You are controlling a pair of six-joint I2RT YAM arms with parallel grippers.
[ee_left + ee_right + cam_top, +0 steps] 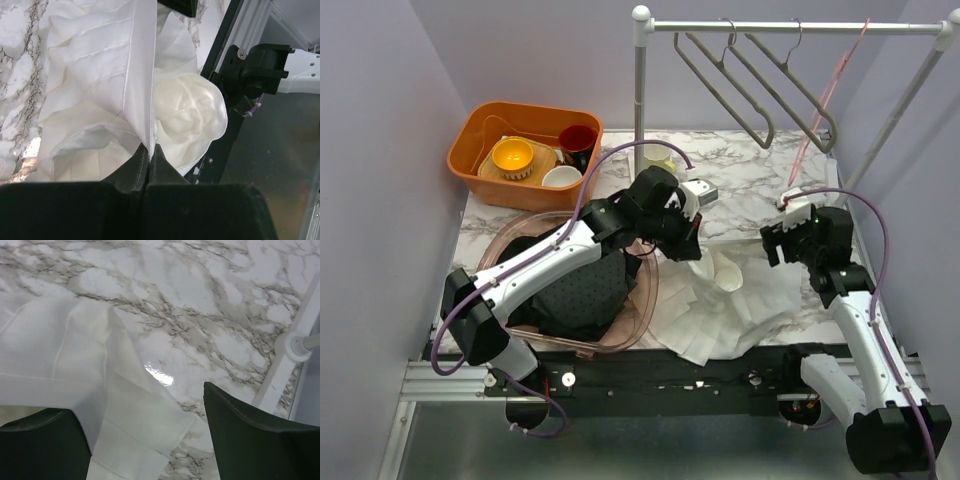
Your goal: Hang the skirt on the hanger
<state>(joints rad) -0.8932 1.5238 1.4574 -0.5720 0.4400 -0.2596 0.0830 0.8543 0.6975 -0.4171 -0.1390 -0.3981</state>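
White pleated skirt crumpled on the marble table, our left gripper pinching a stitched band of it, our right gripper spread wide over its edge, hangers on the rail behind

On the far left of the marble bench before me sits an orange tub holding a yellow bowl, a white bowl and a dark red cup. Nearer on my left, a clear pinkish basin holds a dark spotted cloth. A pale green mug stands beside the post of a white clothes rail, from which a pink strap hangs.
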